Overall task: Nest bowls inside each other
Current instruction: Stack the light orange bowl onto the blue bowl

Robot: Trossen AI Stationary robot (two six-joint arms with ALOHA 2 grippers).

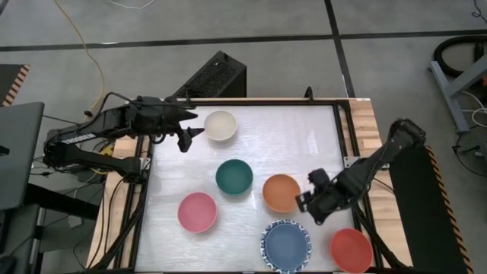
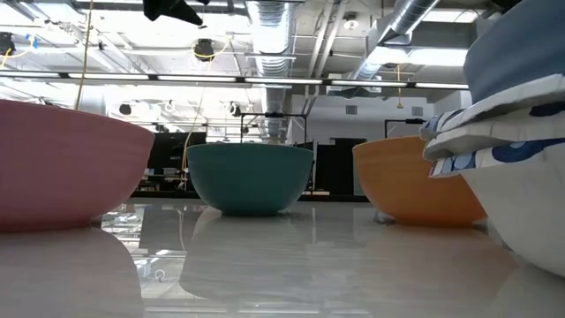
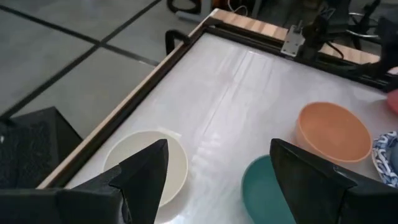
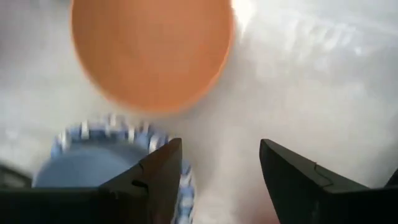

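Pink and close against the low camera, one bowl (image 2: 66,168) fills the near left corner of the table (image 1: 304,152), and a stack of blue-patterned bowls (image 2: 516,150) with a plain blue bowl (image 1: 286,243) nested on top fills the near right.

Farthest left, the left gripper (image 1: 192,129) hangs over the table's back edge with its jaws spread wide and holding nothing. A cream bowl (image 1: 220,125) sits just beside its fingertips, slightly past them. Further out from those jaws stand the dark green bowl (image 1: 233,176) and the orange bowl (image 1: 281,192).

Moving right, the right gripper (image 1: 308,203) hovers well above the table beside the orange bowl, not touching it. Its jaws stand apart, with bare table between them in its wrist view; the orange bowl lies ahead of them and the blue stack beside one finger (image 4: 155,177). A red bowl (image 1: 351,250) sits alone behind that gripper, near the table's corner.
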